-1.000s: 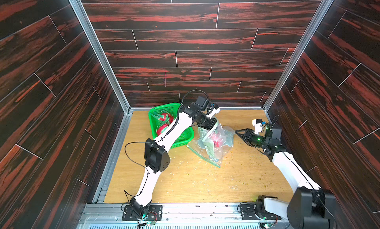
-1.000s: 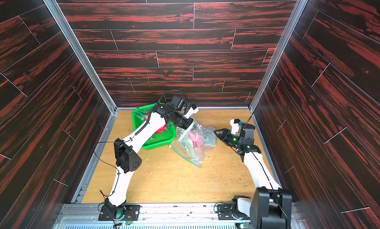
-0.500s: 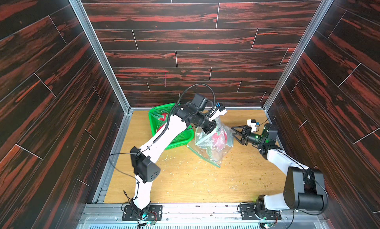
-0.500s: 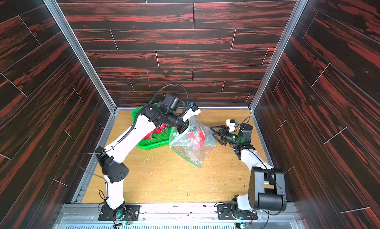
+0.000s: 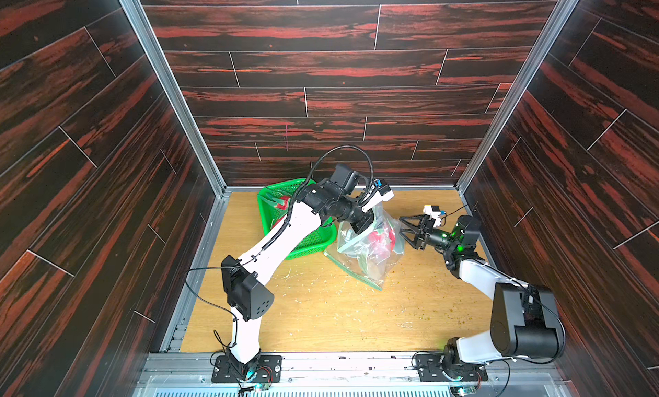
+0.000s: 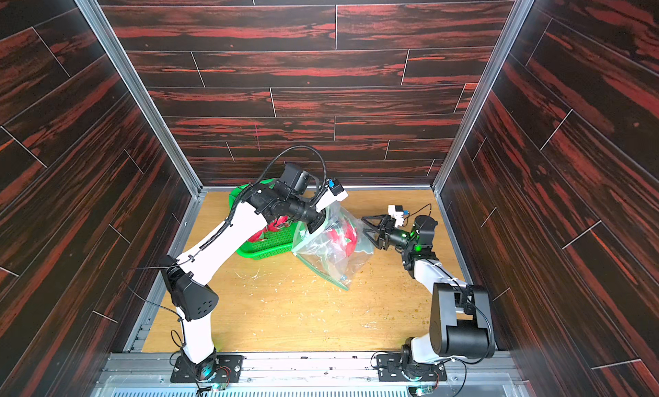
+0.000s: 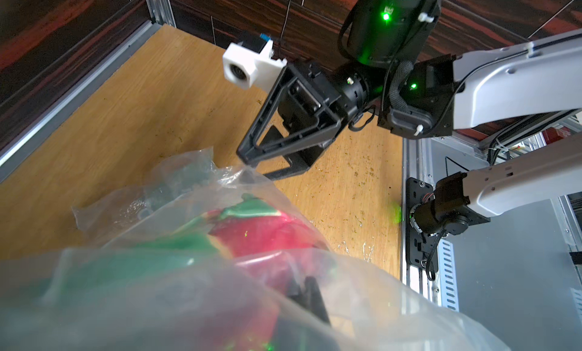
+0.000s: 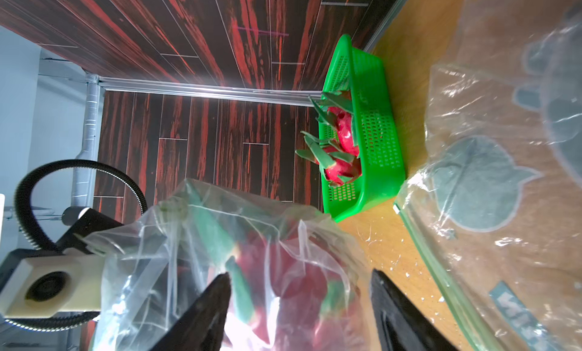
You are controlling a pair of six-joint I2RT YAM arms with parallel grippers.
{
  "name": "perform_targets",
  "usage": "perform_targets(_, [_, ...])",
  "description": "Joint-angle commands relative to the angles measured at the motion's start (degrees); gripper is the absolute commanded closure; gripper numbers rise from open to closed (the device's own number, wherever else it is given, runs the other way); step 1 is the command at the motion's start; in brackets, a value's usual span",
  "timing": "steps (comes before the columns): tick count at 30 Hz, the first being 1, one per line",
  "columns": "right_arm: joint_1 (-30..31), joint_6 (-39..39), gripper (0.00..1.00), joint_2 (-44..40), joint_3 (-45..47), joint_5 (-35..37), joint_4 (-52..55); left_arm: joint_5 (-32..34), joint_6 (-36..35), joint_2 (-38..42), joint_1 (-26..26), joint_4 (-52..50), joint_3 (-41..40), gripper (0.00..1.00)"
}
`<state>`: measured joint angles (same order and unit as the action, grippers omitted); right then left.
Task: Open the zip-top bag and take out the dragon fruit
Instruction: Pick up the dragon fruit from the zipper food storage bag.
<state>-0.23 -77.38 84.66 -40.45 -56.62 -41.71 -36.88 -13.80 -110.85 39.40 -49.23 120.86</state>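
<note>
Lifted since a second ago, the clear plastic zip-top bag (image 5: 367, 259) now hangs higher from the left gripper (image 5: 361, 224). The right gripper (image 5: 405, 231) has come closer to it with its jaws spread wider than before.

The left arm rises from its base to a raised elbow. Its white forearm crosses over the green perforated plastic basket (image 5: 311, 242), and its wrist ends just past the basket's side nearest the right arm. That gripper is pinched shut on the bag's upper film; in the left wrist view its black fingers (image 7: 310, 297) show pressed together through the plastic.

The right arm stretches low and nearly level toward the basket, with its gripper (image 7: 255, 165) rolled on its side. The jaws stand wide apart, and one tip sits at the bag's crumpled corner.

The bag sags just beside the basket, above another, empty bag with a green zip edge lying on the wooden tabletop (image 5: 321, 306). Inside the held bag is one red-pink dragon fruit (image 7: 261, 236) with green scales. I cannot tell whether the bag touches the basket.

In the right wrist view, two more fruits (image 8: 343, 138) of the same kind lie in the basket (image 8: 371, 113).
</note>
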Motion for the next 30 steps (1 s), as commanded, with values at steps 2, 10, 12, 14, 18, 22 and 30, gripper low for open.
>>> perform_targets(2, [1.1, -1.6, 0.27, 2.1, -1.3, -0.7, -1.9, -2.0, -1.2, 2.5, 0.4, 3.1, 2.1, 1.0])
perform_targets(10, [1.5, -4.4, 0.7, 3.0, -1.3, -0.3, -6.5, -2.0, -1.2, 2.2, 0.7, 2.7, 3.2, 1.0])
perform_targets(12, [1.5, -4.5, 0.87, 3.0, -1.2, 0.0, -6.9, -1.7, -1.2, 2.3, 0.7, 2.7, 3.1, 1.0])
perform_targets(14, [1.4, -4.4, 0.98, 2.9, -1.0, 0.3, -6.8, -1.1, -1.1, 2.4, 0.7, 2.7, 3.1, 1.0])
perform_targets(18, [0.8, -2.6, 1.0, 2.9, -0.9, 0.7, -5.1, 0.8, -1.1, 3.2, 0.7, 2.7, 3.1, 1.0])
perform_targets(22, [-0.4, 0.9, 1.0, 2.2, -0.9, 1.0, 0.2, 2.6, -1.1, 4.7, 0.7, 2.9, 2.6, 1.0])
perform_targets(30, [-4.2, 10.6, 1.0, -0.2, -1.2, 1.7, 11.3, 6.7, -0.1, 9.7, 0.7, 6.7, -1.0, 1.0])
